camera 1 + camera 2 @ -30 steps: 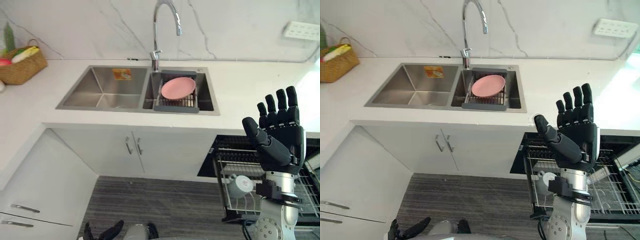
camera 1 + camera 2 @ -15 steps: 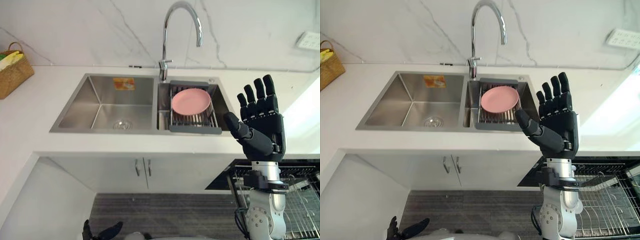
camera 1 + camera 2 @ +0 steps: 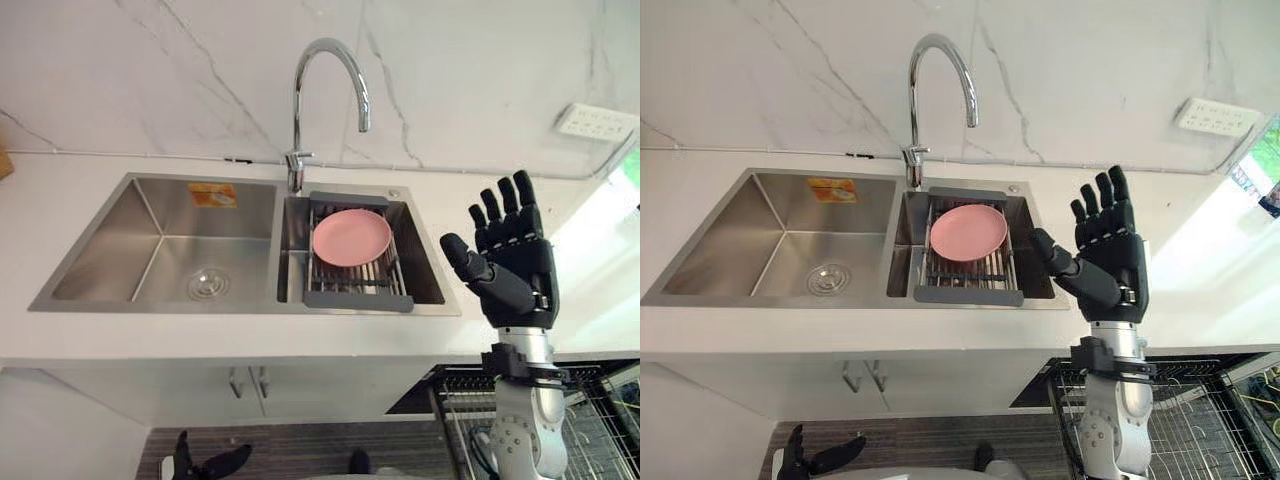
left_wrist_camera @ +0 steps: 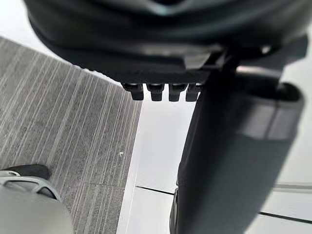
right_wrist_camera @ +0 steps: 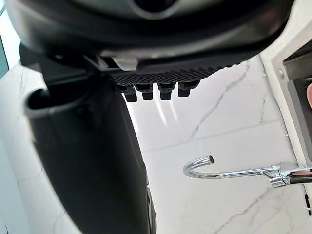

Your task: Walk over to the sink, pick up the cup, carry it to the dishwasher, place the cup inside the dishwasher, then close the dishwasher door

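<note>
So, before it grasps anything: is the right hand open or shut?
Open: the right hand is raised beside the sink, fingers straight, thumb spread, holding nothing.

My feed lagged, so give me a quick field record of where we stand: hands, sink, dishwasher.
right hand: open, raised just right of the sink
left hand: open, low at the robot's left
sink: pink plate on a rack in the right basin; faucet behind
dishwasher rack: pulled out below the counter, lower right
</note>
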Motion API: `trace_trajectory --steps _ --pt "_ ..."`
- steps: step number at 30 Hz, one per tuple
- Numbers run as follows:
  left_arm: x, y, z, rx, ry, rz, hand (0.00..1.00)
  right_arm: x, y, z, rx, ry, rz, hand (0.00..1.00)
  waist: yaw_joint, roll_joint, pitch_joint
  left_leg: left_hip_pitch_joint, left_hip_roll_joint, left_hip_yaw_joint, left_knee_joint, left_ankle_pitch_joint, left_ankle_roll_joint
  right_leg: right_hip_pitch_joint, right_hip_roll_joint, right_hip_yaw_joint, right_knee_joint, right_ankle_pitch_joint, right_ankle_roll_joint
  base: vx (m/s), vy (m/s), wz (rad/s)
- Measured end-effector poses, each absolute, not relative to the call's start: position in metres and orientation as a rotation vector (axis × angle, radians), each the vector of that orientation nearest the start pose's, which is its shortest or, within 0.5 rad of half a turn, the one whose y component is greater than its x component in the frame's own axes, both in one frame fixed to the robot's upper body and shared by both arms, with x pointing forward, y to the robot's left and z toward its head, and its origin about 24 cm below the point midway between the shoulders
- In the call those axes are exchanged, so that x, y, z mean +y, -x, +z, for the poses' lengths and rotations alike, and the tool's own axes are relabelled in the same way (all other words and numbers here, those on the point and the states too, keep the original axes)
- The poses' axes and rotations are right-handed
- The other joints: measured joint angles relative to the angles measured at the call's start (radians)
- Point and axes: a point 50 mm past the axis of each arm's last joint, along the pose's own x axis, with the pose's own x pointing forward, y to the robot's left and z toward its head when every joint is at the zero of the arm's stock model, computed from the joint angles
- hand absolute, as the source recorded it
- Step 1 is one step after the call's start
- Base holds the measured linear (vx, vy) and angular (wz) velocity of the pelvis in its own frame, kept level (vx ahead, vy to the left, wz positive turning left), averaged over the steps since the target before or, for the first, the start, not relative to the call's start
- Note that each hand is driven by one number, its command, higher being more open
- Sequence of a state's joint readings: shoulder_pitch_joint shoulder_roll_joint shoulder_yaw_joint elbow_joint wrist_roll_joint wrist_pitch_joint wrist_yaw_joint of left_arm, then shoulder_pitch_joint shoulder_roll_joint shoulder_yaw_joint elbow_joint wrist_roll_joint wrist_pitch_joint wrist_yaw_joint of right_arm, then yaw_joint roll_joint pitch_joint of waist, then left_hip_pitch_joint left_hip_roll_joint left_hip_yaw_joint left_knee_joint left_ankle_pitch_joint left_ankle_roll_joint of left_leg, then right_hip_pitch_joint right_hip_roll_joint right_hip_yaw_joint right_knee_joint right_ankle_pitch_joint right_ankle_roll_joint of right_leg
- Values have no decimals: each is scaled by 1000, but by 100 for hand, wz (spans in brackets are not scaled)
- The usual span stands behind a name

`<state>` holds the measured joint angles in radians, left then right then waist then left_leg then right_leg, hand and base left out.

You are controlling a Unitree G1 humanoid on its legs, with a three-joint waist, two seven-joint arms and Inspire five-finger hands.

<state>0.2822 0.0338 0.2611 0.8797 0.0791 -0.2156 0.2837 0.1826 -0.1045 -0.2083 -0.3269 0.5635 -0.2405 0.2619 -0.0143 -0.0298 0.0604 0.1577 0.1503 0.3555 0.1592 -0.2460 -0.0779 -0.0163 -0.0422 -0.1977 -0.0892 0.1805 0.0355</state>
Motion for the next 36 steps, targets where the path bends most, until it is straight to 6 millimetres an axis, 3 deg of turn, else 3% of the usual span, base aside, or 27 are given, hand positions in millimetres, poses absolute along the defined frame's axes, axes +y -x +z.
trace_trajectory --steps 7,10,12,17,19,25,32,36 --pt "225 -56 -145 935 -201 554 100 -225 -215 123 -415 105 32 100 0 4 2 0 -19 -5 -50 33 -8 -19 -4 -5 -1 1 0 29 7 3" --pt "227 -54 -146 950 -230 545 100 -229 -223 134 -379 456 37 100 -1 4 2 1 -29 -16 -74 51 -2 -22 -13 -15 -2 2 2 -42 0 13" --pt "228 -52 -147 967 -240 537 100 -232 -232 149 -376 693 40 100 0 3 2 0 -36 -27 -90 63 4 -24 -21 -24 -2 4 2 -75 2 13" --pt "230 -43 -151 1031 -247 536 100 -221 -260 186 -424 1058 53 100 0 3 2 -7 -34 -34 -96 73 6 -29 -23 -30 -2 11 -7 -71 -9 4" --pt "230 -45 -152 1040 -246 533 100 -218 -270 191 -405 1148 63 100 2 2 2 -10 -33 -43 -97 79 7 -29 -24 -38 -2 13 -9 -52 -18 12" --pt "229 -49 -152 1045 -240 521 100 -212 -295 168 -231 1288 172 100 27 2 2 -31 -32 -73 -98 91 6 -32 -29 -69 -2 15 -12 -30 -2 16" --pt "230 -49 -152 1048 -255 502 100 -220 -311 117 20 1461 290 100 35 5 4 -46 -39 -115 -105 107 3 -32 -41 -112 -3 13 -11 0 19 16" --pt "231 -48 -152 1050 -258 503 100 -224 -318 112 49 1501 263 100 42 9 8 -48 -45 -126 -108 113 7 -29 -48 -122 -3 13 -10 -15 23 8"
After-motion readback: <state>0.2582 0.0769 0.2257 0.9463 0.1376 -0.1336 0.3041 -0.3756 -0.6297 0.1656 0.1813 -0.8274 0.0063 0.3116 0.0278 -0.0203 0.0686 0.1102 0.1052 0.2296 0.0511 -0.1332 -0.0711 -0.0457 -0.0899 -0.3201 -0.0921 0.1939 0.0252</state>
